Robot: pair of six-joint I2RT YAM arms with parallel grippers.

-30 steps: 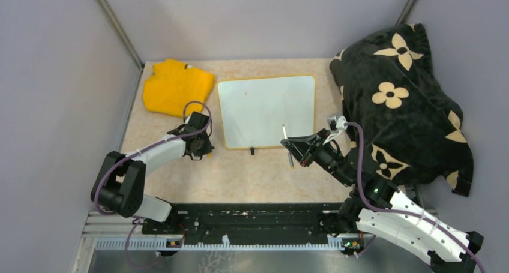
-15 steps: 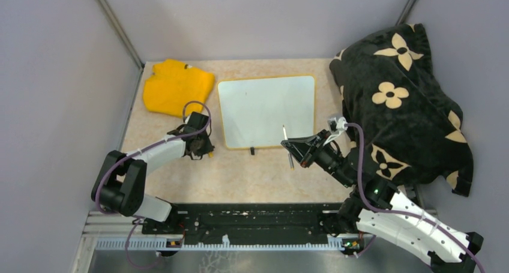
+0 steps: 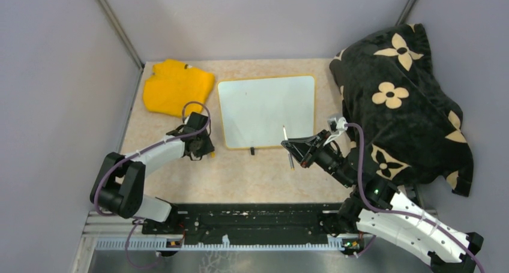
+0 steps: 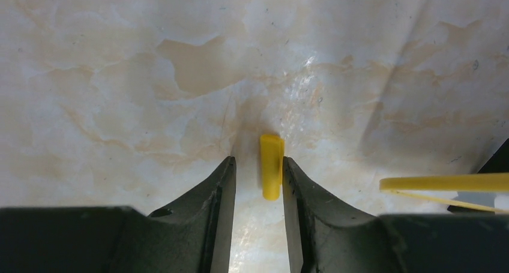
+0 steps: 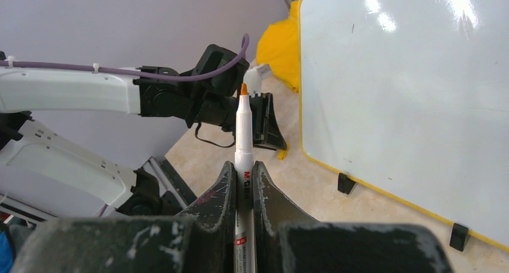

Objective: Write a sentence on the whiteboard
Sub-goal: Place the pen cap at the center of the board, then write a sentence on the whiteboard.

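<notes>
I see the whiteboard (image 3: 267, 108) blank: no writing is on it. My right claw (image 5: 243, 168) clamps the uncapped marker (image 5: 243, 129); left claw (image 4: 259, 165) stands narrowly parted around its yellow cap (image 4: 271, 174).

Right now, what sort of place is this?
Probably a robot-lab test cell: grey panel walls box in a marble-patterned table, with a black mounting rail at its near edge.

A beige marbled surface (image 3: 240, 180) lay beneath the left end effector (image 4: 259, 163), with soft glare (image 4: 307, 63) just ahead of it. Plain lilac-grey walls (image 3: 258, 21) rose well beyond it, and a grey corner post (image 3: 117, 27) stood ahead to its left.
</notes>
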